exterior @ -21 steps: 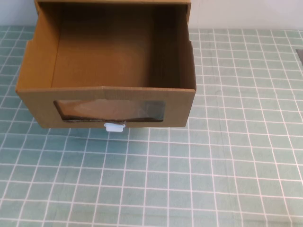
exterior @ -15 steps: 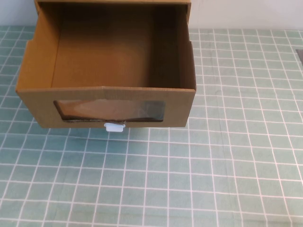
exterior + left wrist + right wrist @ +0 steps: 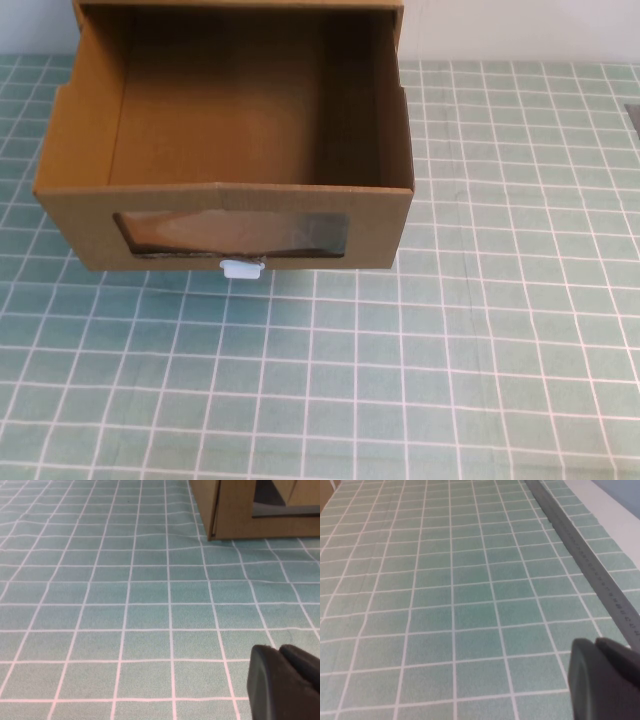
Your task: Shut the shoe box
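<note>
**Shoe box drawer still pulled out, both arms waiting low**

The shoe box [image 3: 225, 150] sits at the far left-centre of the desk [image 3: 480, 340], its drawer drawn well forward out of the sleeve behind it and empty inside. The clear window [image 3: 232, 234] faces the robot, with the white pull tab [image 3: 242, 268] just below it.

Nothing has changed over the last moments: the drawer, tab and green gridded cloth lie exactly as they did before, and no arm has entered the high view. By that reading the closing push has not begun.

The left end effector [image 3: 285, 682] hangs low over the cloth, near the box's front corner, with its dark fingers pressed together and nothing between them. The right end effector [image 3: 605, 682] is well away from the box, beside a metal ruler [image 3: 585, 560] along the cloth's edge, likewise closed and empty.

The sleeve's top and rear are cut off in the high view, so how far the drawer must travel is unclear. Only the fingertips of each end effector show.
</note>
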Robot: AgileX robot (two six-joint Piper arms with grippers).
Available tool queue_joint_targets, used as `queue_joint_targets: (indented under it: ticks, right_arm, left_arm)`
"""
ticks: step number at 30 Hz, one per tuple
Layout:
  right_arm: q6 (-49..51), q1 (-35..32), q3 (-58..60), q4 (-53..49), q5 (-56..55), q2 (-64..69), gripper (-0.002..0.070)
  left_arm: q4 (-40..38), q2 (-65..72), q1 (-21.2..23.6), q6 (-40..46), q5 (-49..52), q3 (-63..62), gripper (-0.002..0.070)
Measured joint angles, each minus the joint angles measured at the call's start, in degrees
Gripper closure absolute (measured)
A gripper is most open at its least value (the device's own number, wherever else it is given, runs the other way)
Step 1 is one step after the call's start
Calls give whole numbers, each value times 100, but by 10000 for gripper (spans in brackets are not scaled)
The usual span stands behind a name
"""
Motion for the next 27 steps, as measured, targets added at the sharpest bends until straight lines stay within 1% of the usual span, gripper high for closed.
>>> queue_joint_targets:
  ticks: [22,25,27]
  right_arm:
    - [0,0,0,0,-25,0,689]
    - [0,0,0,0,-302,0,689]
    - [0,0,0,2,-765,0,689]
  left_arm:
    - [13,0,0,0,-60,0,680]
    - [13,0,0,0,-479,5,680]
    - [-7,0,0,-47,-1017,5,680]
